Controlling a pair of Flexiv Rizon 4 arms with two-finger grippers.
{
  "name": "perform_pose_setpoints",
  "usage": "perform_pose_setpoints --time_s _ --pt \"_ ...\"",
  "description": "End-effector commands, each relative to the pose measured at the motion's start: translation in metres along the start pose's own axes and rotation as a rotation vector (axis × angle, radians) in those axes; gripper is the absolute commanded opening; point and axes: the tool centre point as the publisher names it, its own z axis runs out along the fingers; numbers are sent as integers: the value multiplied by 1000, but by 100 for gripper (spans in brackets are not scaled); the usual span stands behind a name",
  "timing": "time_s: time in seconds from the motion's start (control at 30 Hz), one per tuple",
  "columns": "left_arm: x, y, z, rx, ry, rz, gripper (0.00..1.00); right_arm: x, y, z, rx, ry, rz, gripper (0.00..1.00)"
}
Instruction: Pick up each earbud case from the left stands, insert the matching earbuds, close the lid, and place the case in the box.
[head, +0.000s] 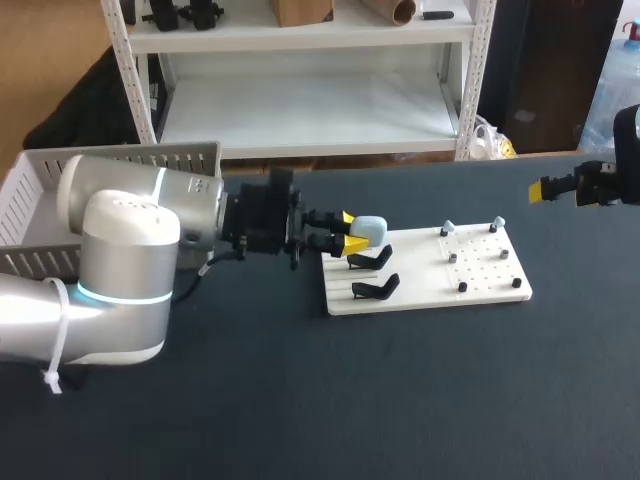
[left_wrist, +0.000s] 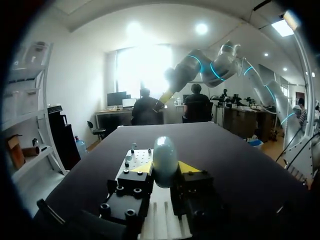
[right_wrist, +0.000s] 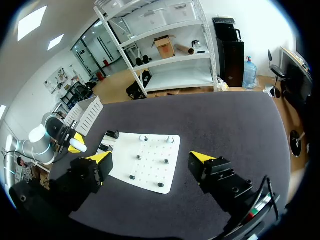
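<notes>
Currently the left end effector (head: 350, 231) is closed on the pale blue earbud case (head: 371, 230). In the left wrist view its two yellow fingertips (left_wrist: 188, 166) press the rounded case from opposite sides. From the head view the case is over the far left corner of the white board (head: 425, 270), just beyond the two black stands (head: 372, 274) on the board's left part. Both stands visibly hold nothing. Whether the case rests on anything beneath it cannot be made out. On the board's right part sit several small items (head: 462, 287), two pale ones along the far edge and four dark ones nearer. They are too small to identify. The board lies flat on the dark counter (head: 450, 380). The white slatted box (head: 150, 158) stands at the counter's far left, behind the left arm (head: 120, 270), well apart from the board. The right end effector (right_wrist: 152, 159) hangs above the counter off the board's right side, touching nothing. Its fingers are spread wide apart and nothing is between them. In the right wrist view the board shows below and ahead of those fingers, with the left arm and the held case beyond it.
</notes>
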Motion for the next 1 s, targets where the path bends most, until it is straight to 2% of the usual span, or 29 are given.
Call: perform_pose_setpoints --time_s 0.03,0.23,0.37,0.53,0.67,1.0 --pt "0 -2 0 -11 -3 2 0 0 0 0 1 0 -1 100" --pt "1 -6 -4 -10 -6 6 0 0 0 0 1 0 -1 100" --pt "3 -12 -14 -9 -55 17 0 0 0 0 1 0 -1 100" --pt "-1 -20 -17 42 -148 18 0 2 2 1 -2 4 1 100" --pt "-2 -21 -17 63 -165 30 0 8 18 3 -19 9 -12 100" --pt "-7 -14 -18 71 -184 66 0 30 82 1 -50 70 -135 100"
